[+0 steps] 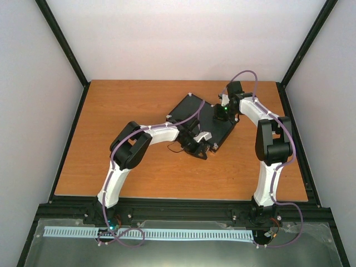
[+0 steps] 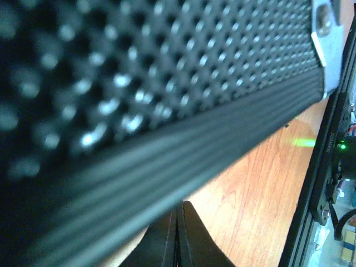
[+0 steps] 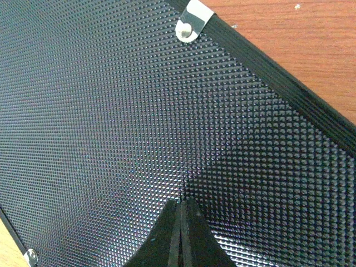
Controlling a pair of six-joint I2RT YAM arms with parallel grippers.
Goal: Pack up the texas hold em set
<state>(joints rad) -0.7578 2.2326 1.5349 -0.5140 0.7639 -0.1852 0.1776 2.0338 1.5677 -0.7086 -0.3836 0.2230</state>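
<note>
The flat black case (image 1: 196, 109) lies closed and slanted on the wooden table. Its dimpled lid fills the right wrist view (image 3: 111, 111), with a silver corner bracket (image 3: 192, 22). My right gripper (image 3: 182, 201) is shut, its tips against the lid; in the top view it (image 1: 222, 114) is over the case's right part. My left gripper (image 2: 179, 207) is shut and empty, tips just under the case's ribbed side edge (image 2: 167, 161); in the top view it (image 1: 204, 146) is at the case's near edge. Chips, disc, triangle and dice are out of view.
The wooden table (image 1: 139, 167) is bounded by a black frame rail (image 1: 183, 206) at the near edge and black posts at the sides. The rail also shows in the left wrist view (image 2: 322, 183), to the right.
</note>
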